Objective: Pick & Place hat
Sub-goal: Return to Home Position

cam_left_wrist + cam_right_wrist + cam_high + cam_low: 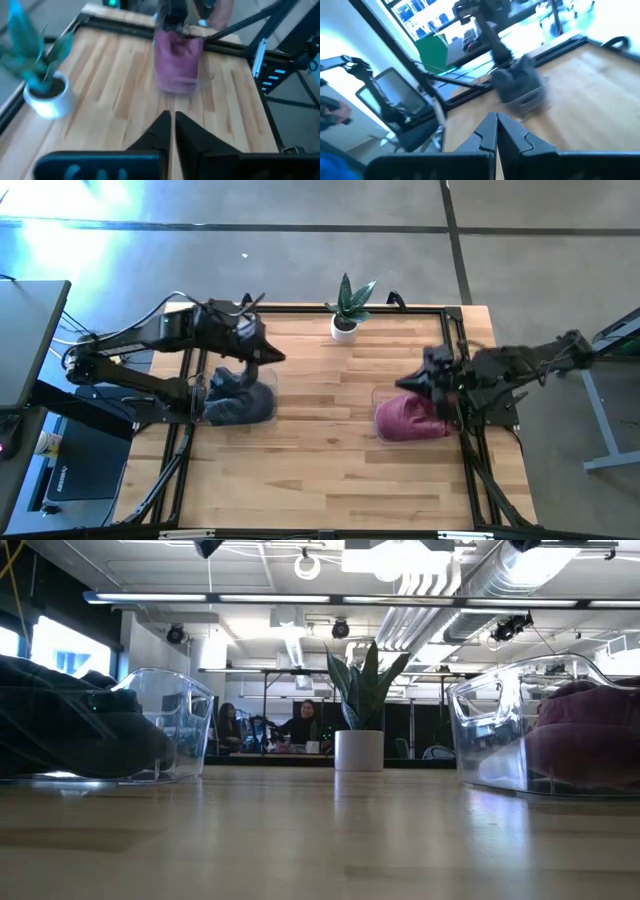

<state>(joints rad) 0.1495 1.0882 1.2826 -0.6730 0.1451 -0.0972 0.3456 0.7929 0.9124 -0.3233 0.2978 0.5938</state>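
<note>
A dark grey hat [238, 402] lies in a clear plastic bin [165, 725] at the table's left; it also shows in the low view [70, 730] and the right wrist view [517, 82]. A maroon hat [408, 418] lies in a second clear bin [500, 735] at the right, seen too in the left wrist view [176, 60]. My left gripper [172, 125] hovers shut above the left bin. My right gripper [496, 125] hovers shut above the right bin. Neither touches anything.
A small plant in a white pot [346, 312] stands at the table's far edge, in the middle. Bare wood [320, 440] stretches between the two bins and toward the near edge. A black frame [470, 450] runs along the table's sides. People sit in the room beyond.
</note>
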